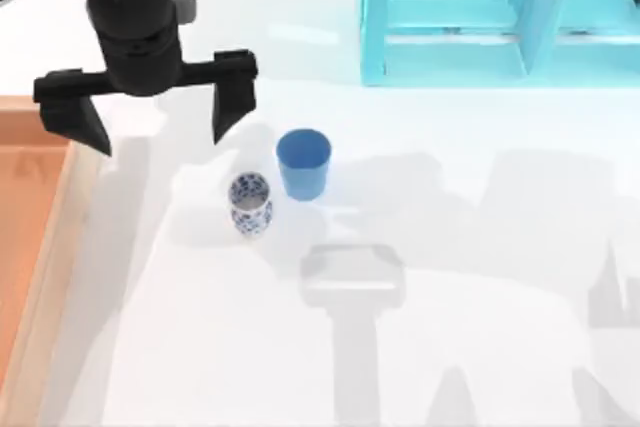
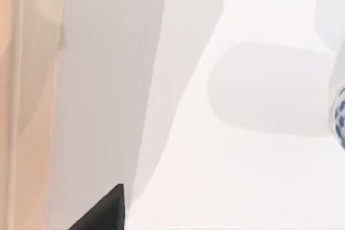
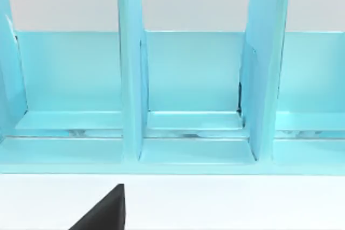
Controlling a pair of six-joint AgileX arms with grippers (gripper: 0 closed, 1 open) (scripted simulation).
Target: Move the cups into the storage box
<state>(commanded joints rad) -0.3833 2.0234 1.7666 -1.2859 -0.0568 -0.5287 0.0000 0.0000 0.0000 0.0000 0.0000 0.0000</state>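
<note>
Two cups stand upright near the table's middle: a plain blue tapered cup (image 1: 303,162) and, just left and nearer, a white cup with a blue floral pattern (image 1: 249,203). An edge of the floral cup (image 2: 339,117) also shows in the left wrist view. My left gripper (image 1: 155,117) hangs open above the table, up and to the left of the cups, holding nothing. The storage box (image 1: 50,247), orange-brown wood with a light tan rim, lies along the left edge; its rim (image 2: 21,100) appears in the left wrist view.
A turquoise shelf unit (image 1: 500,17) stands at the back right, and the right wrist view faces its compartments (image 3: 188,90). A faint pale rectangular shape (image 1: 352,277) lies on the white tabletop below the cups.
</note>
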